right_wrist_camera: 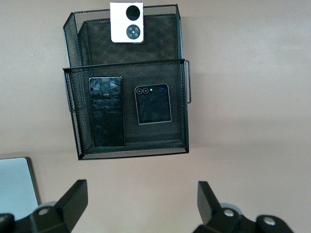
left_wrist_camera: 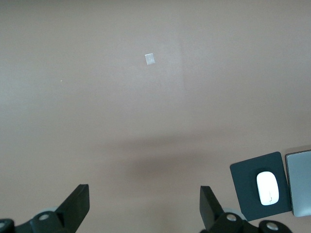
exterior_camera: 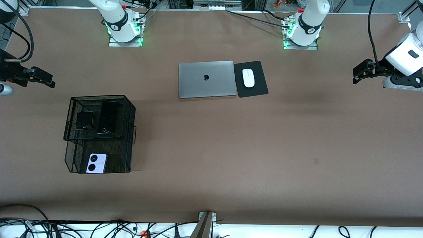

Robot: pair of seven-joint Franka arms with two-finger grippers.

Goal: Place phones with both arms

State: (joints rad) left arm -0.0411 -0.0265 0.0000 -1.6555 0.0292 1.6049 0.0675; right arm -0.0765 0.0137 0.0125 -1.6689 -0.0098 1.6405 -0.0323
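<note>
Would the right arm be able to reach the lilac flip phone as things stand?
Probably yes: the right gripper is open, the lilac flip phone lies in the mesh rack's open-topped lower tray, and nothing covers it.

Small square black flip phone and long slim black slab phone lie flat in upper black wire-mesh tray; lilac-white flip phone in lower.

My right gripper hung with fingers spread wide over a black mesh basket. Its upper tier held a slab phone beside a black flip phone. A lilac-white flip phone lay in the lower tier.
</note>
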